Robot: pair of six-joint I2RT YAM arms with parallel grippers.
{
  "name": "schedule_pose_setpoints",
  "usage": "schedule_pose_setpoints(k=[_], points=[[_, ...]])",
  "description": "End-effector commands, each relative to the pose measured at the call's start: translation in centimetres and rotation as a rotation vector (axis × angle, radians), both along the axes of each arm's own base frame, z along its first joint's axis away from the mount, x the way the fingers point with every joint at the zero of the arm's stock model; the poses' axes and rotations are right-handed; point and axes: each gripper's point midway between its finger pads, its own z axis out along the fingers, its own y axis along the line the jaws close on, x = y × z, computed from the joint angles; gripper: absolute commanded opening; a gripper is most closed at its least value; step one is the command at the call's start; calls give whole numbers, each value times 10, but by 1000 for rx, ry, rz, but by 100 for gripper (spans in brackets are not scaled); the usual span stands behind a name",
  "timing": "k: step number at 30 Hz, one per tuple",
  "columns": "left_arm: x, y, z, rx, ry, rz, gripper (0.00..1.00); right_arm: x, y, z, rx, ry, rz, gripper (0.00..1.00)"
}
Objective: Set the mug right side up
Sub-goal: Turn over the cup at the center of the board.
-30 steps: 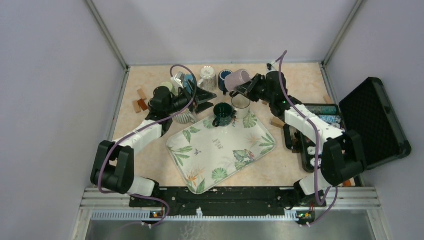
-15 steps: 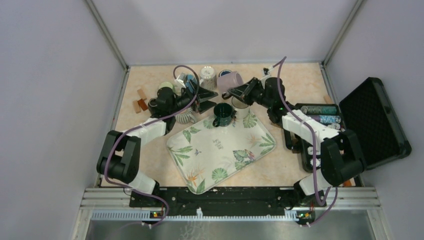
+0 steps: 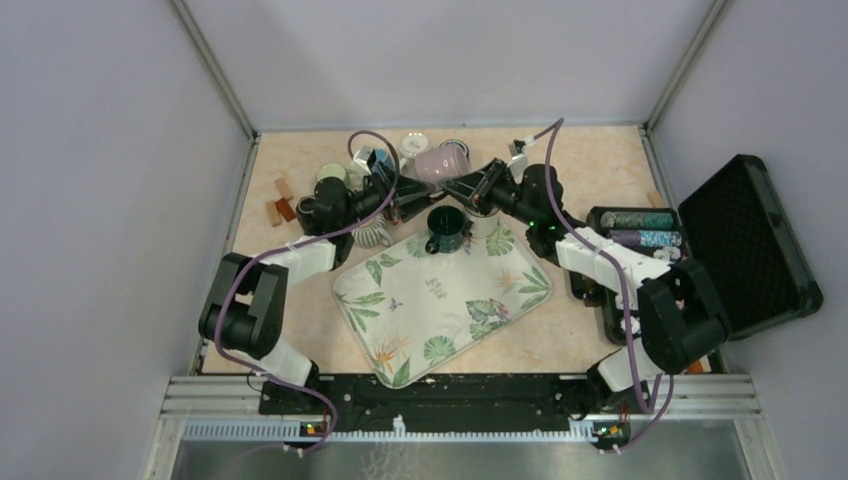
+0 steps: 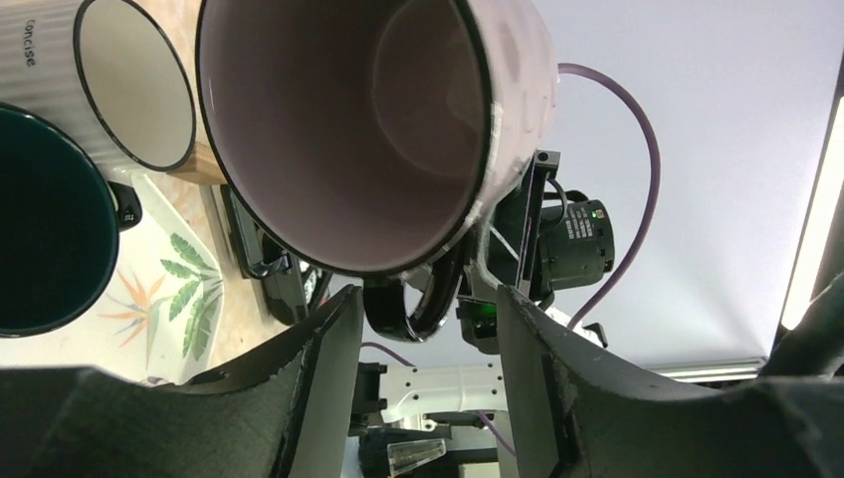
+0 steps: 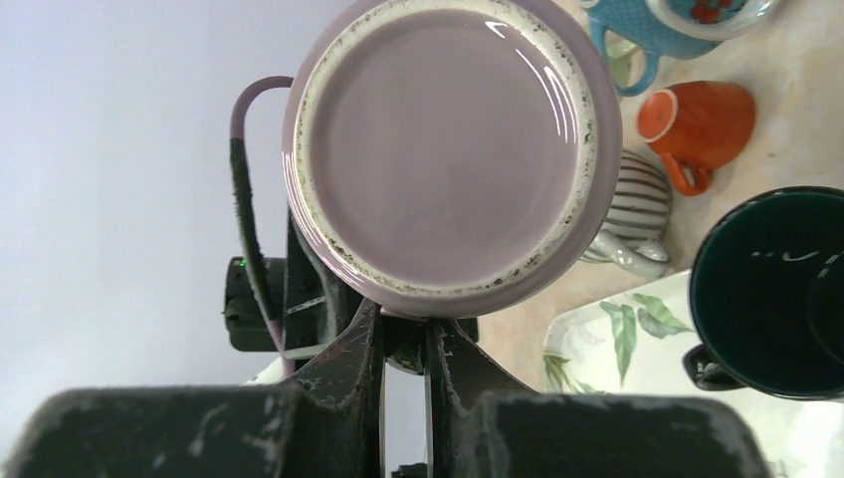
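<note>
**Item:** mug (image 3: 440,163), lilac with a dark rim.
**Place:** lifted off the table (image 3: 300,300), over its far middle, between the two grippers.
**Attitude:** on its side, with the mouth to the left and the base to the right.
**Right gripper** (image 5: 403,334): fingers pressed together on the mug's handle (image 4: 403,317), just under the base, and carrying the mug.
**Left gripper** (image 4: 428,299): fingers spread, facing the mug's mouth. In the left wrist view the handle sits in the gap between them. Whether they touch the mug cannot be told.

**Nearby:**
- Tray (image 3: 400,330), leaf-printed, lies askew at the middle of the table.
- Green mug (image 3: 445,228) stands upright at the tray's far corner, below the lifted mug.
- White mug (image 4: 129,80) stands upright, just right of the green mug.
- Striped mug (image 3: 372,233) is just left of the tray.
- Orange cup (image 5: 697,124) lies on the table near the striped mug.
- Case (image 3: 745,240), black and open, is at the right edge.
</note>
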Motion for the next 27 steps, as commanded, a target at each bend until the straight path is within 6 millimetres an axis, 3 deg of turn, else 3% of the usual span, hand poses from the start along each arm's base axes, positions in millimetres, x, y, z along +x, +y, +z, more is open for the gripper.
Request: schedule_pose_setpoints(k=[1,15,27], points=[[-5,-1,16,-65,-52,-14,57,-16,8,63,148,-186,40,0],[-12,4,35,-154,-82,-16,41,-20,20,55,212,-147,78,0],[-16,4,43,-164,-108,-25,38,-23,28,45,205,-128,99,0]])
